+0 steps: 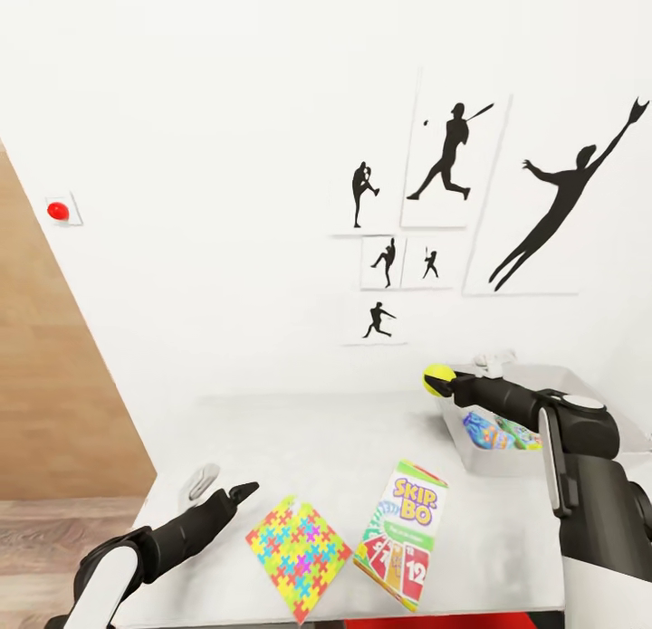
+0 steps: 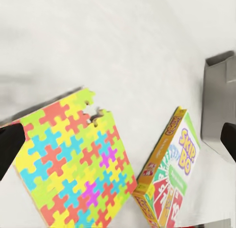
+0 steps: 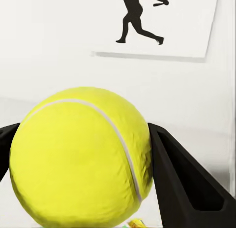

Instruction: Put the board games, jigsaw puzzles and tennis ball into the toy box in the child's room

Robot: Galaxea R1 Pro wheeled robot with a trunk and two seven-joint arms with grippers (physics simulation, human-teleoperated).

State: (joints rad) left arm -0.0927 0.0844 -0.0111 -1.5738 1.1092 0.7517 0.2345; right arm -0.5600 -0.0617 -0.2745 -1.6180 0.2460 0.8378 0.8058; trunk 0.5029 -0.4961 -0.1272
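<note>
From the head camera, the right pincer [image 1: 438, 379] grips the tennis ball [image 1: 439, 376] just above the toy box's [image 1: 561, 376] far-left corner — the drop lies further right. On the tabletop [image 1: 272, 439] a box reads "SKIP BO" [image 1: 401, 531], beside a jigsaw puzzle [image 1: 298, 549]. Left wrist: left pincer [image 2: 118, 144] wide, over both. Right wrist: fingers [image 3: 182, 183] clamp the ball.

Beyond the right gripper [image 1: 441, 382], its arm covers the near rim and part of the inside of the toy box [image 1: 580, 376], so the coloured things lying there cannot be named. The tennis ball [image 3: 78, 156] between that gripper's fingers runs off the picture's edge in the right wrist view. Ahead of the left gripper [image 2: 118, 142], the jigsaw puzzle [image 2: 73, 161] and SKIP BO box [image 2: 172, 174] are cut off at the edge too.
</note>
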